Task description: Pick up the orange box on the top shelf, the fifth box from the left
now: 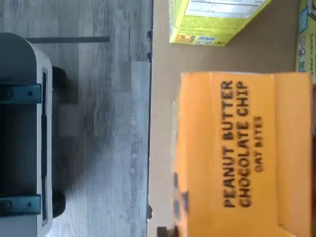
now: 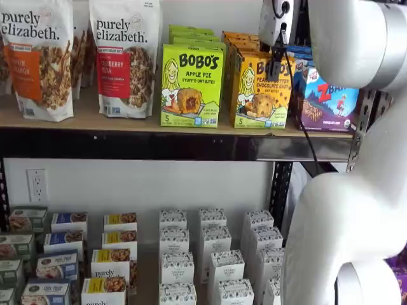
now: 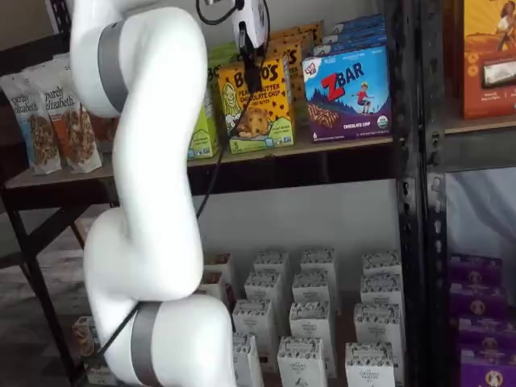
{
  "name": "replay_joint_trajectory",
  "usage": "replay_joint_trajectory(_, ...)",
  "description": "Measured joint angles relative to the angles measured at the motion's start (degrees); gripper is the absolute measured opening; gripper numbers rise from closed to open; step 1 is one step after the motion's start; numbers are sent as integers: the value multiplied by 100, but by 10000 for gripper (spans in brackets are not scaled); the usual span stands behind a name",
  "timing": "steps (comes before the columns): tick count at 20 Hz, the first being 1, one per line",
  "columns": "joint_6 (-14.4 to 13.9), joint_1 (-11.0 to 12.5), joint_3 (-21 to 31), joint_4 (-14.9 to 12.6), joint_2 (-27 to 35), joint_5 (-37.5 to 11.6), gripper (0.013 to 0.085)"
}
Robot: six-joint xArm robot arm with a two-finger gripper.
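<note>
The orange box (image 2: 261, 90) reads "BOBO'S Peanut Butter Chocolate Chip" and stands upright at the front of the top shelf (image 2: 95, 118), with more of its kind behind it. It also shows in a shelf view (image 3: 258, 106). The wrist view shows its orange top panel (image 1: 232, 148) raised above the tan board (image 1: 163, 98). My gripper (image 2: 276, 70) hangs at the box's upper part, and in a shelf view (image 3: 251, 81) too. Only a dark finger shows side-on, so its opening is unclear. The orange box is between its fingers.
A lime-green Bobo's Apple Pie box (image 2: 191, 84) stands left of the orange box, and a blue-purple ZBar box (image 2: 327, 98) stands right of it. Granola bags (image 2: 126, 57) stand further left. Small white boxes (image 2: 210, 254) fill the lower shelf. My white arm (image 2: 356, 203) covers the right side.
</note>
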State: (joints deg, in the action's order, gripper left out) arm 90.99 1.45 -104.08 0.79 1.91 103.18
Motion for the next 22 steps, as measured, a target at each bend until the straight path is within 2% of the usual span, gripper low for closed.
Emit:
replay_joint_trajectory(3,3,1,5,-4,-4,5,450)
replay_joint_trajectory(13,-17,-37,173,-83,-111,-165,450)
replay_joint_trajectory(17,-43,-63,144,-91,-99,-78,450)
replay_joint_trajectory(18,-48,-68,119,-90,-85,-35,410)
replay_joint_trajectory(19,-54,-74,97,-91,-75,10,410)
replay_joint_trajectory(22,-64,-81,122,-77,-108,22,330)
